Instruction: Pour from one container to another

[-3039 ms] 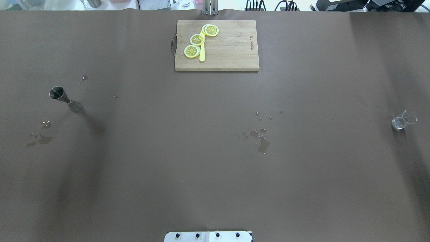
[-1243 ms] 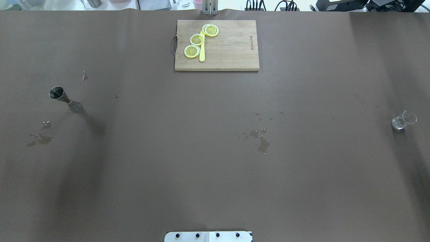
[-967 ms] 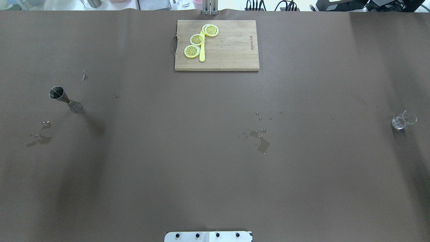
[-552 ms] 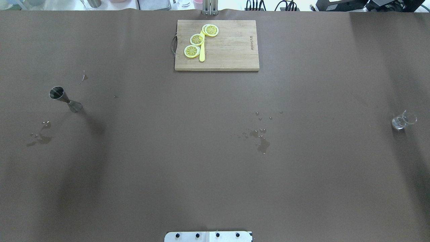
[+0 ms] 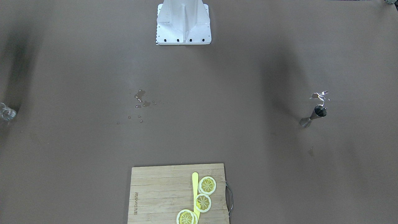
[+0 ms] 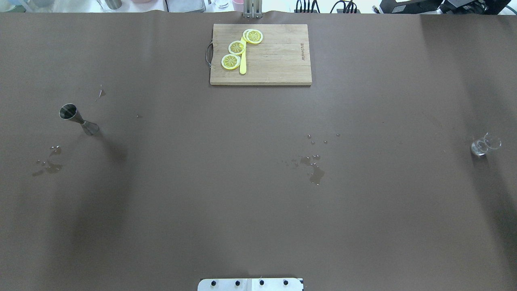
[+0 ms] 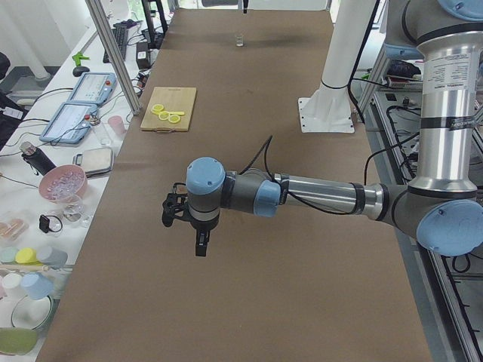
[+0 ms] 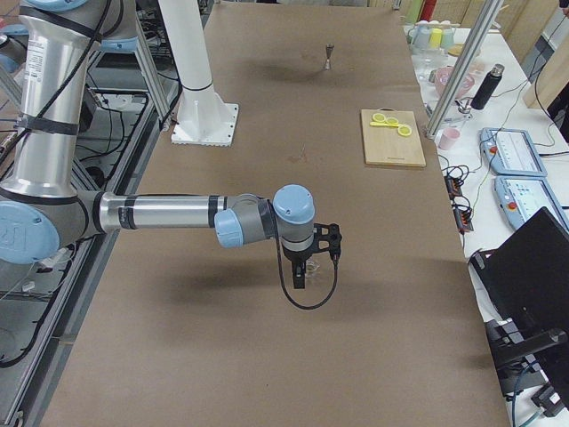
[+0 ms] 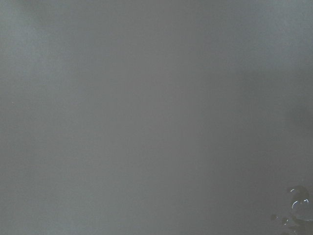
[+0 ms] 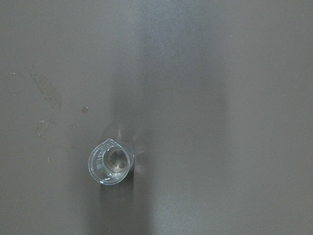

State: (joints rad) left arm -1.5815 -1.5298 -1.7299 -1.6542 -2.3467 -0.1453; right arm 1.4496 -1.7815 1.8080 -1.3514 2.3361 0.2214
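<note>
Obs.: jigger (image 6: pixel 79 120) stands upright on the counter (image 6: pixel 250 226), far left of the overhead frame, one mouth up, long axis vertical. Glass (image 6: pixel 485 145) stands upright at the far right of the same frame. The two are well apart.

Left claw (image 7: pixel 199 247) and right claw (image 8: pixel 300 277) show only in the side views, fingers pointing down above the counter. Open or closed: cannot tell for either.

Right wrist view looks straight down on the glass, lower left of its frame. Left wrist view: bare counter, wet drops (image 9: pixel 295 211) in the lower right corner, no jigger.

Judgement: left arm is the nearer to the jigger. Which way the jigger lies from that claw cannot be read. Grasp probably at the narrow waist, from the side.
</note>
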